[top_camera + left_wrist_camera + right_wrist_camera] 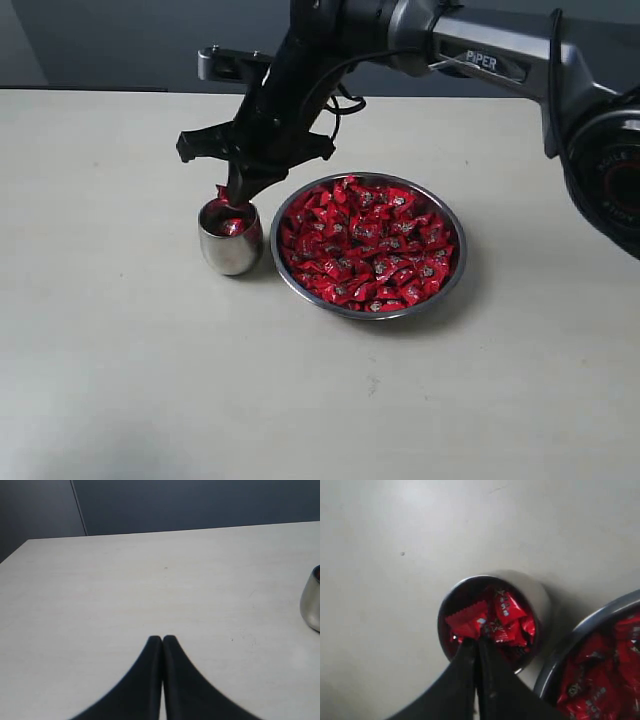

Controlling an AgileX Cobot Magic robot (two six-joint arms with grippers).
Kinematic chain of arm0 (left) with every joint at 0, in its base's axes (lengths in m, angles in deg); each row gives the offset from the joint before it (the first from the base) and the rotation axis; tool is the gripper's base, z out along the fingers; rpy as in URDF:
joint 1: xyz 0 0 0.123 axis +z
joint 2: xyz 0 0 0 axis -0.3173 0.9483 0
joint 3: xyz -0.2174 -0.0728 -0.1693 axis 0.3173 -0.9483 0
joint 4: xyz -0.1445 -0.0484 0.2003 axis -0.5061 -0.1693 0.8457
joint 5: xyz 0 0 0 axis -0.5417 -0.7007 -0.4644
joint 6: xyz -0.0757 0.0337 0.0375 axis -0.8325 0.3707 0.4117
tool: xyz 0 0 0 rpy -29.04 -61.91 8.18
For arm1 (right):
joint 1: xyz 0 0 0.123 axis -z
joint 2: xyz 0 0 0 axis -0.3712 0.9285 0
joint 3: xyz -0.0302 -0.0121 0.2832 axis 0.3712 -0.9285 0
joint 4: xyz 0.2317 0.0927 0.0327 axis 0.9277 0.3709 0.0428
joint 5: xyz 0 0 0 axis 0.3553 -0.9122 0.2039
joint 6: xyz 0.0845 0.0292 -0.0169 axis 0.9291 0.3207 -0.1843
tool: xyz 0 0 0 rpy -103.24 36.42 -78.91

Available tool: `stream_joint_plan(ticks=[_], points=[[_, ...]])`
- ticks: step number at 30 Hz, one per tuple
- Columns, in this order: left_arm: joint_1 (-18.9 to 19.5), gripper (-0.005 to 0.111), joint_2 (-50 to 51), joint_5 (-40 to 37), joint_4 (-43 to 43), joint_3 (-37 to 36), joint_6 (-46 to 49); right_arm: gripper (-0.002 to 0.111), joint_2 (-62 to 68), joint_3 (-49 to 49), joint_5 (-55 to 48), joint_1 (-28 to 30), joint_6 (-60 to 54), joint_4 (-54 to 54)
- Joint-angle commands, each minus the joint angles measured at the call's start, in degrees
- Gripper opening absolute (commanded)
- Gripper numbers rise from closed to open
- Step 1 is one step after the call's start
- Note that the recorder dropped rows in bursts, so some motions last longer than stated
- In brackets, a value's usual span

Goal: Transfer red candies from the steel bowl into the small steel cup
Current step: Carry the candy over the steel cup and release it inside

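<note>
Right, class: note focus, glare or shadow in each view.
Exterior view: soft shadow beside the steel bowl, red reflections on the small steel cup. Left wrist view: left gripper blurred, table sharp. Right wrist view: dim; right gripper a blurred silhouette pinching a red candy.

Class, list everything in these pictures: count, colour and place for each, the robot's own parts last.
table: one, pale beige, under everything.
steel bowl: one, silver, on the table.
small steel cup: one, silver, beside the bowl.
red candies: many, shiny red, heaped in the bowl, a few in the cup.
right gripper: one, black, over the cup, shut on one of the red candies.
left gripper: one, black, shut, over bare table.
</note>
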Motion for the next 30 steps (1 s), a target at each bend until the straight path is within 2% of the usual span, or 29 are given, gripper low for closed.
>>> stream_joint_plan(ticks=[1, 19, 22, 26, 28, 30], points=[[0.09, 0.0, -0.27, 0.55, 0.11, -0.11, -0.11, -0.001, -0.26, 0.16, 0.38, -0.03, 0.73, -1.79], [0.09, 0.0, -0.27, 0.55, 0.11, -0.11, -0.11, -0.001, -0.26, 0.16, -0.06, -0.03, 0.73, 0.1], [0.09, 0.0, -0.27, 0.55, 0.11, -0.11, -0.11, 0.008, -0.26, 0.16, -0.06, -0.03, 0.73, 0.1], [0.09, 0.0, -0.27, 0.55, 0.11, -0.11, -0.11, 0.031, -0.26, 0.16, 0.15, -0.03, 0.73, 0.1], [0.09, 0.0, -0.27, 0.55, 0.11, -0.11, -0.11, 0.039, -0.26, 0.16, 0.6, -0.03, 0.73, 0.1], [0.09, 0.0, -0.27, 0.55, 0.11, -0.11, -0.11, 0.041, -0.26, 0.16, 0.6, -0.03, 0.73, 0.1]])
